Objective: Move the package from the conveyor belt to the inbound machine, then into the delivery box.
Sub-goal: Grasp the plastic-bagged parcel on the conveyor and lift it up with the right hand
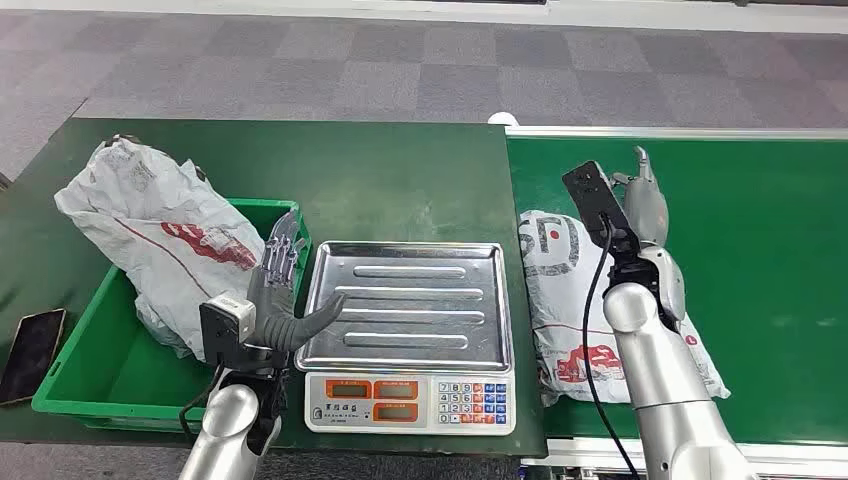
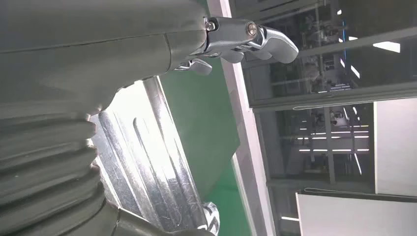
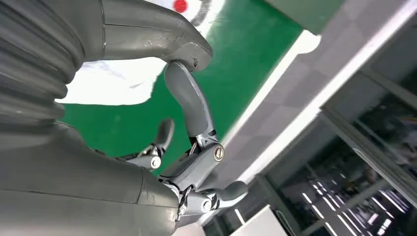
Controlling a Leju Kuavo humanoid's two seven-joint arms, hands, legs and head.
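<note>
The right hand [image 1: 645, 205] hovers released just beside the package [image 1: 560, 300] on the conveyor belt [image 1: 770, 250]; the pickup is apparently pending. The left hand [image 1: 280, 290] waits, fingers spread, beside the scale tray [image 1: 410, 300].

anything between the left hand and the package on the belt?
Yes. In the head view the scale's steel tray lies between the left hand and the white package on the belt; the tray holds nothing.
</note>
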